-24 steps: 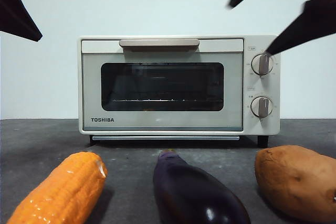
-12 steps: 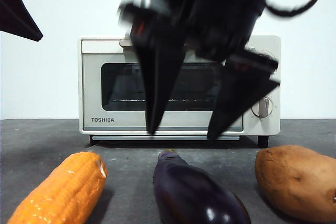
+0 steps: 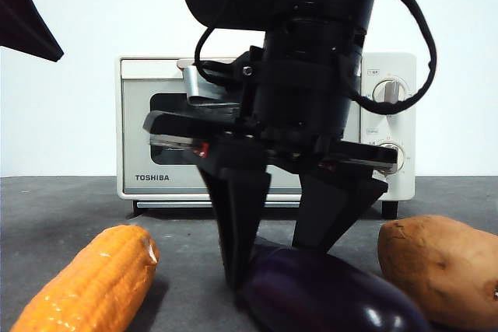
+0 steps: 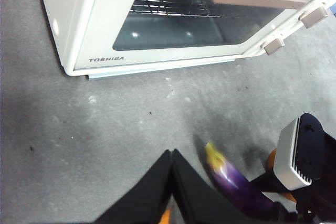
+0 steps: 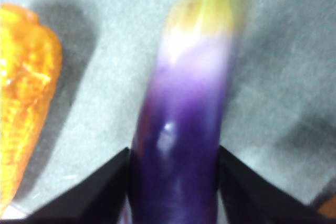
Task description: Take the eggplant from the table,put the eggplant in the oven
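Observation:
The glossy dark purple eggplant (image 3: 334,297) lies on the grey table (image 3: 62,207) in front of the oven (image 3: 156,114). My right gripper (image 3: 272,262) has come down over it from above. In the right wrist view both black jaws are at the sides of the eggplant (image 5: 178,145), and the right gripper (image 5: 173,150) is closing on it. The cream-white oven's door is closed. My left gripper (image 4: 171,153) is shut and holds nothing. It waits high up at the left, and from there the eggplant (image 4: 233,179) is in sight.
An orange corn cob (image 3: 89,281) lies left of the eggplant, and a brown sweet potato (image 3: 440,270) lies to its right. Both are close to the gripper. The corn cob (image 5: 21,93) also shows beside the jaws in the right wrist view.
The right arm has dropped from the upper right down onto the eggplant, and its jaws are now closing on the eggplant's sides. The eggplant has shifted a little to the right.

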### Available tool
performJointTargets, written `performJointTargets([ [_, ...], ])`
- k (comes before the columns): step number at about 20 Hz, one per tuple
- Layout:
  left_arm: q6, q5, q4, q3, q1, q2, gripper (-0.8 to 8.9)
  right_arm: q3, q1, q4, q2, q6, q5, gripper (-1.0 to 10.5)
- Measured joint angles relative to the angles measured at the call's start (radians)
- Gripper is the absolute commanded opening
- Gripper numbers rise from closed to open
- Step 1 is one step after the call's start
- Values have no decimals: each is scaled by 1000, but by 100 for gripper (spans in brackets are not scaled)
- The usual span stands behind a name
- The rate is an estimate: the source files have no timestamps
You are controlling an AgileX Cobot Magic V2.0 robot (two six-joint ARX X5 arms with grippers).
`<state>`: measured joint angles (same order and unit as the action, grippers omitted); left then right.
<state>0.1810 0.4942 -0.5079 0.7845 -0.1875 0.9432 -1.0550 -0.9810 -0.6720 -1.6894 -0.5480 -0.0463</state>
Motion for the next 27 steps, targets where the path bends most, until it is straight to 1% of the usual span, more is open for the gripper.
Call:
performJointTargets([
  [2,0,0,0,0,0,0,6,-39,0,-75,0,-6,-29,147],
  [3,0,0,4,0,0,0,6,-72,0,-122,5,-2,-29,147],
  [4,0,0,3,3,-5,3,6,-112,0,-173,23,19,-29,147],
  [6,0,0,0,40,-33,32,6,-206,-1,-301,80,96,-29,147],
  [8,0,-21,-4,101,-71,72,6,-270,-1,-417,163,195,-29,147],
  [11,0,-68,-4,191,-135,146,6,-282,-6,-487,281,298,-28,147],
  [13,-2,-77,-4,258,-172,216,6,-282,-7,-531,358,343,-8,147],
  [17,-27,-121,-32,449,-246,388,6,-282,-6,-622,506,383,81,147],
  [20,-73,-135,-107,608,-280,528,6,-282,-6,-661,585,388,139,147],
  [22,-106,-172,-167,702,-298,615,6,-282,-6,-665,636,387,177,147],
  [24,-140,-217,-212,772,-314,688,6,-282,-6,-667,683,385,202,147],
  [27,-173,-264,-246,838,-328,756,6,-282,-6,-668,745,383,204,147],
])
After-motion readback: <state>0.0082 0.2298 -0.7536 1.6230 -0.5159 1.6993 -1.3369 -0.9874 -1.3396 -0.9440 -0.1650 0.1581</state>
